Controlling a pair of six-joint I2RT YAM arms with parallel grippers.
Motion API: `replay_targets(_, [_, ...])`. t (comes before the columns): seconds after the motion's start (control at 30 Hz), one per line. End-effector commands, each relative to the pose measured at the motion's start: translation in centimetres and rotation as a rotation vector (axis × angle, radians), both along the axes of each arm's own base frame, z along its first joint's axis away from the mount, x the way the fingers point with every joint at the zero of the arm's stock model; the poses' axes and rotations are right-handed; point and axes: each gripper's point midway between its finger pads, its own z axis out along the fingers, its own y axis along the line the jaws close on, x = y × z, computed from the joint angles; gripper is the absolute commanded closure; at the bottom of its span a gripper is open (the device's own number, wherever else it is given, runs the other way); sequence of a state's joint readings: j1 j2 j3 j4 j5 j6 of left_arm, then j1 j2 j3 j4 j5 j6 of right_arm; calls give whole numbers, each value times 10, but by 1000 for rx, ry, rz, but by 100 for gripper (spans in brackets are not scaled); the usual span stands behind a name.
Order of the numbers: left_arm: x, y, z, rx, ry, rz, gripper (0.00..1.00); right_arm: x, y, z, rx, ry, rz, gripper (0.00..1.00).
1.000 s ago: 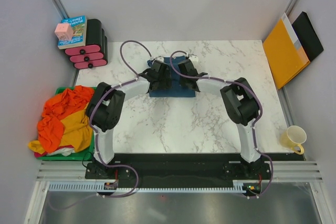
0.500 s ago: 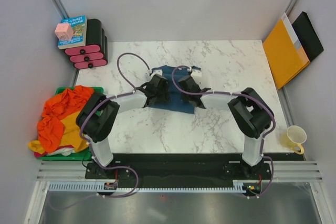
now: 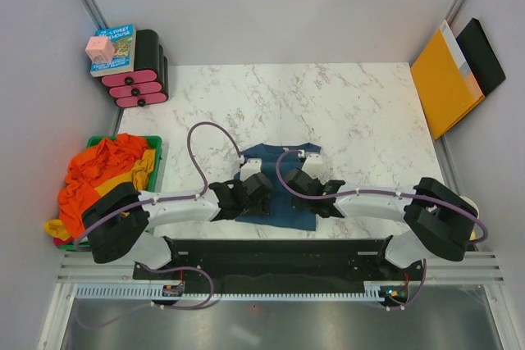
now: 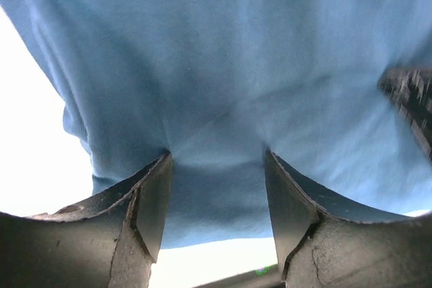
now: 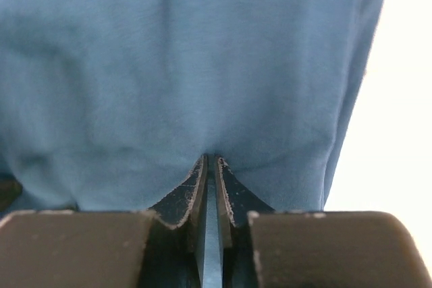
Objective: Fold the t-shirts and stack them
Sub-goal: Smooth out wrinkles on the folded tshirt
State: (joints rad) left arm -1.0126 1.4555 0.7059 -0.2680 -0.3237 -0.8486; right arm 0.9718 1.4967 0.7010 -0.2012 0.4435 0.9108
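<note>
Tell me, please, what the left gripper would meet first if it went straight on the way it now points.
The dark teal-blue cloth t-shirt: it fills the left wrist view straight ahead of the left gripper, which seems to press into it, though depth is unclear.

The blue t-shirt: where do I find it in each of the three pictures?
Top external: the blue t-shirt lies low centre, near the table's front edge.
Left wrist: it fills most of the frame.
Right wrist: it fills all but the right edge.
Shared landmark: the white table beside it.
</note>
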Motion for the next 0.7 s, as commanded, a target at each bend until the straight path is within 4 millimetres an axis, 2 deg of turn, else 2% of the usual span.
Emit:
replay_targets(0.0, [-28, 25, -8, 54, 50, 103, 36, -14, -29, -6, -92, 31, -40, 82])
replay_targets(0.07, [-26, 26, -2, 67, 30, 107, 35, -3, -24, 9, -97, -7, -39, 75])
replay_targets(0.1, [-18, 22, 10, 53, -13, 117, 33, 0, -23, 15, -108, -27, -28, 72])
replay_targets(0.13, [-14, 20, 18, 49, -39, 111, 25, 13, -19, 37, -88, -87, -46, 67])
replay_targets(0.17, [-7, 15, 32, 26, -70, 111, 21, 19, -15, 52, -76, -124, -49, 55])
replay_targets(0.23, [6, 11, 59, -4, -153, 109, 10, 38, -12, 96, -60, -221, -63, 49])
replay_targets(0.27, [13, 4, 77, -31, -190, 107, 8, 44, -10, 109, -53, -241, -63, 46])
replay_targets(0.33, [26, 3, 95, -31, -242, 100, 6, 59, -14, 133, -52, -273, -74, 45])
replay_targets(0.4, [40, -3, 108, -39, -276, 87, 6, 70, -22, 135, -70, -276, -87, 44])
replay_targets(0.5, [59, -2, 104, -32, -267, 97, 12, 83, -39, 122, -109, -245, -116, 46])
replay_targets(0.6, [80, 10, 92, -8, -248, 127, 14, 89, -48, 106, -124, -214, -122, 48])
replay_targets(0.63, [86, 9, 92, -18, -256, 128, 15, 88, -51, 99, -130, -200, -122, 48])
replay_targets(0.67, [90, 12, 83, 0, -240, 130, 15, 88, -53, 95, -135, -194, -122, 48])
